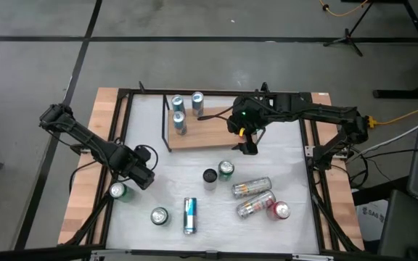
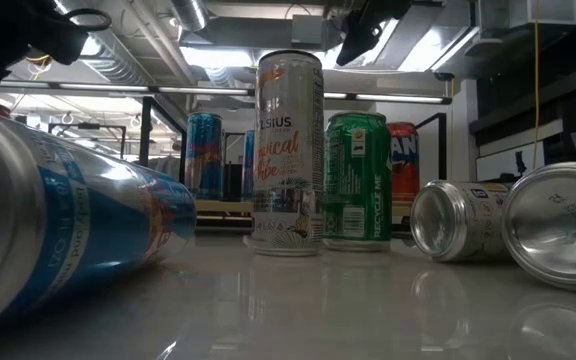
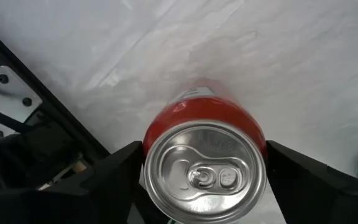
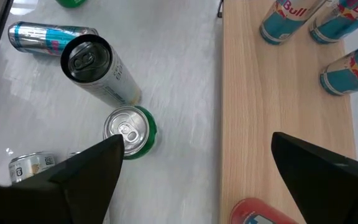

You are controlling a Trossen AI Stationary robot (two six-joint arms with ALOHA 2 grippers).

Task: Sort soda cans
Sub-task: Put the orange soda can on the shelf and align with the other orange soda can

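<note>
A red soda can (image 3: 204,115) with a silver top stands upright on the white table. My left gripper (image 3: 204,180) points straight down over it, gripping it, one finger on each side of the can. In the high view my left gripper (image 1: 142,177) hides this can. My right gripper (image 1: 248,143) hangs open above the near edge of the wooden board (image 1: 209,136) and holds nothing. Three blue-and-silver cans (image 1: 179,122) stand upright on the board's left end. Another red can (image 4: 253,213) shows on the board, close under the right gripper.
Beside the left gripper stands a green can (image 1: 117,191). Mid-table stand a black-topped can (image 1: 210,177) and a green can (image 1: 226,170); two silver cans (image 1: 252,197) and a blue one (image 1: 189,215) lie on their sides. A red can (image 1: 280,210) and a green can (image 1: 158,215) stand near the front. A black frame (image 1: 125,130) edges the table.
</note>
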